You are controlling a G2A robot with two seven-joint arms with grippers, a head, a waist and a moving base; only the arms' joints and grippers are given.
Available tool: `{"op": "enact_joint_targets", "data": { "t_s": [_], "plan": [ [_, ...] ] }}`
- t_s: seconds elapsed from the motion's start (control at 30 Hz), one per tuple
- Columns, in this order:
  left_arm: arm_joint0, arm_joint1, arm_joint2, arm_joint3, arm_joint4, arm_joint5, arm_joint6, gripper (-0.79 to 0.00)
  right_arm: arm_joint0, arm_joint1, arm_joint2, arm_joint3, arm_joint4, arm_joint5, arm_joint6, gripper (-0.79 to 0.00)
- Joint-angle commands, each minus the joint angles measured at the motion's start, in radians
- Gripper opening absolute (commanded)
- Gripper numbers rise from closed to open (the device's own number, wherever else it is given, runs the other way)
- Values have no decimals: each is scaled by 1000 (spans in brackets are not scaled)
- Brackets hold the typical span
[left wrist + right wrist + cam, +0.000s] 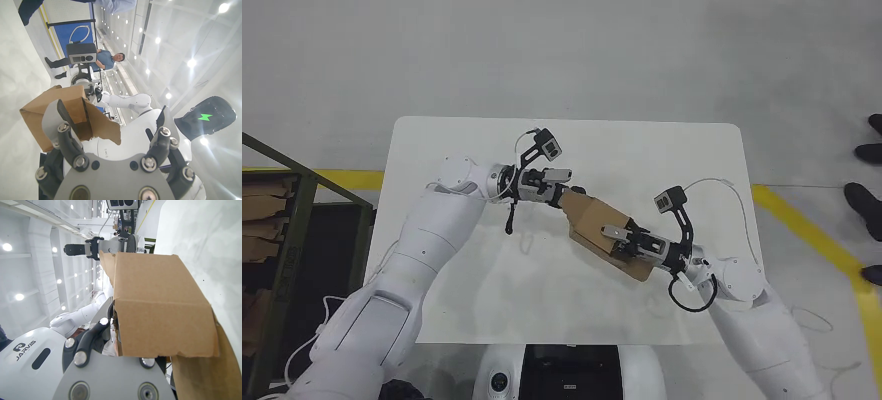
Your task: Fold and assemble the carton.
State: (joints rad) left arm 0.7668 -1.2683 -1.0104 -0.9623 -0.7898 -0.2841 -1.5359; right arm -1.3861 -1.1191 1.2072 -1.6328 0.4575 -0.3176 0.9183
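Top view: the brown corrugated cardboard carton (594, 222) lies on its side on the white table (462, 180), near the table's middle; its long axis runs slantwise from the left tool (572, 191) at one end to the right tool (620, 236) at the other, so the carton sits between the two and each arm meets its own end of it; in the left wrist view the carton's open end faces the left tool, whose jaws stand spread wide; one of its fingers (64, 113) rests against the cardboard at the mouth while the other stands well apart, with a ragged-edged flap (105, 126) hanging loose between them; the right tool is hard against the opposite end, with a carton wall across it in the right wrist view, and its jaws are shut; by my judgement the coming fold turns on that loose flap lying between the left jaws, so the left arm is better placed to work it while the right steadies the far end; the carton's visible faces are plain brown, with no label or writing to read
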Motion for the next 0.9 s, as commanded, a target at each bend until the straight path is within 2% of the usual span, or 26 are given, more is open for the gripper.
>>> {"op": "enact_joint_targets", "data": {
  "t_s": [0.0,0.27,0.43,0.87],
  "plan": [
    [-4,1,-4,8,2,0,0,0,0,1,3,1,2,0,2,-785],
    [-7,9,-22,3,19,0,0,0,-6,7,27,5,18,0,37,-785],
    [-4,18,5,-21,20,19,0,0,-5,12,40,6,20,-1,82,-785],
    [-11,72,89,-76,-67,38,0,0,11,23,60,25,53,4,186,-785]
  ]
}}
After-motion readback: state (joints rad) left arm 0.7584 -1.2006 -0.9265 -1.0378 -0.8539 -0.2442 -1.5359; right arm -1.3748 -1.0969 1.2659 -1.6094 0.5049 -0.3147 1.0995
